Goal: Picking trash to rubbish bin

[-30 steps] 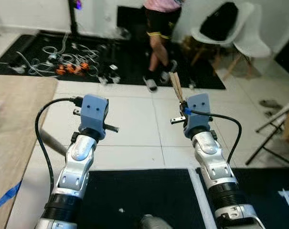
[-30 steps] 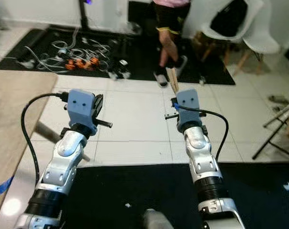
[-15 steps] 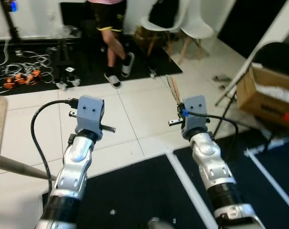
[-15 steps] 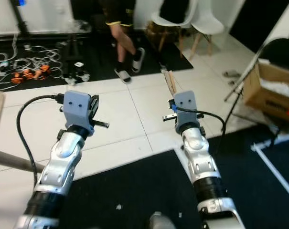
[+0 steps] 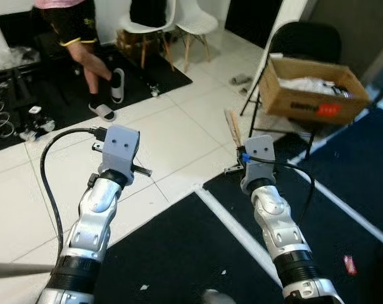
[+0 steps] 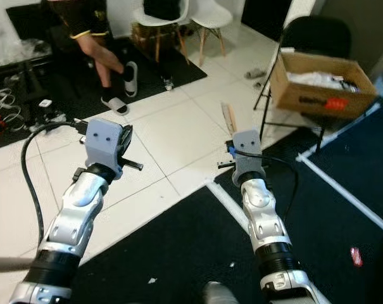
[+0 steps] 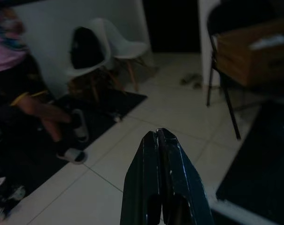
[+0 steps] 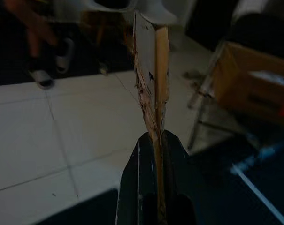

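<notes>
A torn strip of cardboard [image 8: 151, 84] is clamped in the right gripper [image 8: 154, 140], its long axis running straight out beyond the fingertips, up and away. The left gripper [image 7: 157, 138] is shut on nothing. A box [image 5: 311, 88] on a chair stands far right, nearer the right arm; a bin cannot be identified.
</notes>
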You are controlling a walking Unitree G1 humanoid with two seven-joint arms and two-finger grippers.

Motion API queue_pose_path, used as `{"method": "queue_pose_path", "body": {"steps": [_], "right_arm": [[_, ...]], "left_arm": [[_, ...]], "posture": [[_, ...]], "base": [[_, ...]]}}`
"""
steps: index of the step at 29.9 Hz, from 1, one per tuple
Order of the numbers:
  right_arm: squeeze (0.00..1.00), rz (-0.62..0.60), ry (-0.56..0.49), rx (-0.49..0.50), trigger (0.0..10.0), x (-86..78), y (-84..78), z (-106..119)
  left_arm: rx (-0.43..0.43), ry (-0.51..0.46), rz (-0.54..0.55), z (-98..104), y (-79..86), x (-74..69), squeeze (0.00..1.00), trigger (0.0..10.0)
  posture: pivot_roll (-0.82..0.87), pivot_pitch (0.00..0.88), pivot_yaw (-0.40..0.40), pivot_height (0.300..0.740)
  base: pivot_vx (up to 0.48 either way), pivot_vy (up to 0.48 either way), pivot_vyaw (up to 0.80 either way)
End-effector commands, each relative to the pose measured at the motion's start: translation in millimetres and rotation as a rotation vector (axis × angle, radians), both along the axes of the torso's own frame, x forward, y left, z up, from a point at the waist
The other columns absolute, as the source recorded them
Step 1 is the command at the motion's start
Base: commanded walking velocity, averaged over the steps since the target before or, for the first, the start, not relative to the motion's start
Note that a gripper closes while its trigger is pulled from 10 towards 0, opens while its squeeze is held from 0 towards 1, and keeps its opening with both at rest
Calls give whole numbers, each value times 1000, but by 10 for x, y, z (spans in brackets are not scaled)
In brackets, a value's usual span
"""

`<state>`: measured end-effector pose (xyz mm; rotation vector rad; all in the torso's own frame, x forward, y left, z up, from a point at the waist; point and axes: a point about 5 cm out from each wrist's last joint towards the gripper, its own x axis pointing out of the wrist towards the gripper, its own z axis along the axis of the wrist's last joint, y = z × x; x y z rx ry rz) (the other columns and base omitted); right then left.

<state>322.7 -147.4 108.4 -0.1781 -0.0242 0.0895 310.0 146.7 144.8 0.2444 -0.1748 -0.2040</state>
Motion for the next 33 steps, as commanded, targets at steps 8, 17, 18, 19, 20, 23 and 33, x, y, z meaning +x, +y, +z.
{"method": "queue_pose_path", "body": {"steps": [8,17,18,19,20,23,33], "right_arm": [[0,-79,15,16,10000,-57,-111,-83],[0,-78,24,34,10000,-60,-37,-122],[0,-78,24,39,10000,-57,-28,-122],[0,-78,24,39,10000,-57,-28,-122],[0,-77,25,42,10000,-54,-15,-126],[0,-74,27,46,10000,-50,10,-135],[0,-70,30,73,10000,-22,13,-117]], "left_arm": [[39,12,-76,13,-85,49,0,10000],[57,9,-85,39,-59,83,0,10000],[60,9,-87,41,-58,82,0,10000],[60,9,-87,41,-58,82,0,10000],[62,9,-87,44,-53,80,0,10000],[64,8,-83,45,-36,75,0,10000],[-91,57,-12,-42,22,19,0,10000]], "posture": [[66,35,63,740],[89,31,68,740],[92,30,66,740],[92,30,66,740],[99,28,63,740],[103,28,58,740],[93,24,51,740]], "base": [[0,0,-800],[0,0,-800],[0,0,-800],[0,0,-800],[0,0,-800],[0,0,-800],[0,0,-800]]}}
